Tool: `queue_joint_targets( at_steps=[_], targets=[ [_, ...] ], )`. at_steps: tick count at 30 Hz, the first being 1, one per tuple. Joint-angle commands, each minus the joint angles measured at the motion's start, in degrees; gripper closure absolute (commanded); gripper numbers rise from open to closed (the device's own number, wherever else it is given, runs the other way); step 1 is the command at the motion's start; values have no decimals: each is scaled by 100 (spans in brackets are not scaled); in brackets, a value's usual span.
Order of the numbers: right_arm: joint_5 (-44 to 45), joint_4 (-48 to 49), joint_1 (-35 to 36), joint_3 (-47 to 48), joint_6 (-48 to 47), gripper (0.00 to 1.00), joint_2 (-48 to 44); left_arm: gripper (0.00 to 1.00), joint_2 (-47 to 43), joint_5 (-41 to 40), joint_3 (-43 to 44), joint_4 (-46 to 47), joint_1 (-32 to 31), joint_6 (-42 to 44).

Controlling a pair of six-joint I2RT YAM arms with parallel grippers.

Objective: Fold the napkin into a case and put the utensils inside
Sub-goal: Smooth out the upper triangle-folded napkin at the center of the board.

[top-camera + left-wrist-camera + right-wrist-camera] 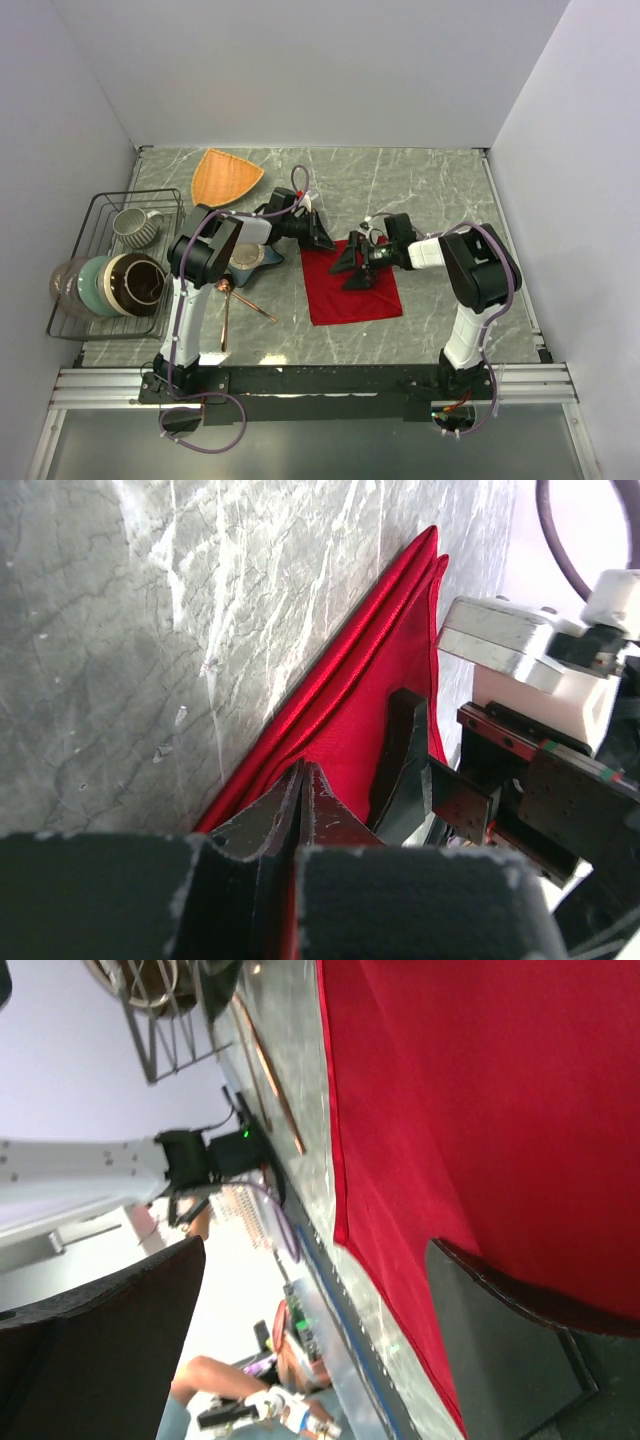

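Two arms meet over the napkin (352,300), a red cloth lying flat on the grey marbled surface (440,190), slightly right of centre and closer to the near edge than to the far wall. The left pincer (322,238) sits at the napkin's far left corner. In the left wrist view its fingers are pressed together (302,770) with red cloth showing between them, so it is pinching the napkin's edge, where two stacked layers of fabric (350,680) run along the border. The right pincer (355,268) hangs over the far half of the napkin with its fingers spread wide and nothing between them. In the right wrist view (320,1260) one finger (520,1350) stands low over the red fabric (480,1110) and the other seems off its border, but the top view shows both above the napkin; whether either touches cannot be told. The utensils (225,288), slender copper-coloured pieces, lie on the surface to the left of the napkin and well apart from it, beside the left arm's base; the right wrist view shows them too (270,1070). A blue star-shaped dish (272,258) lies under the left arm, an orange triangular plate (226,176) lies near the far edge, and a wire rack (100,210) at the left holds a mug (135,226) and bowls (120,285).
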Motion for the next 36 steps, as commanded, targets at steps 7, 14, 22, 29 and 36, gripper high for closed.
queue_joint_targets(
  at_steps=[7, 14, 22, 29, 36],
  targets=[
    [-306, -931, -695, -693, -1308, 0, -118, 96, 247, -309, -152, -357, 105, 232],
    [-368, -1687, -1195, -949, -1915, 0, -57, 95, 282, -318, -170, -348, 105, 259],
    [-17, -2865, -1556, -896, -2408, 0, 40, 95, 256, -353, -161, -383, 105, 276],
    [466, -3533, -1688, -852, -2514, 0, -30, 95, 229, -370, -196, -375, 105, 285],
    [933, -3349, -1697, -852, -2294, 0, -40, 87, -77, 16, -266, 150, 105, 154]
  ],
)
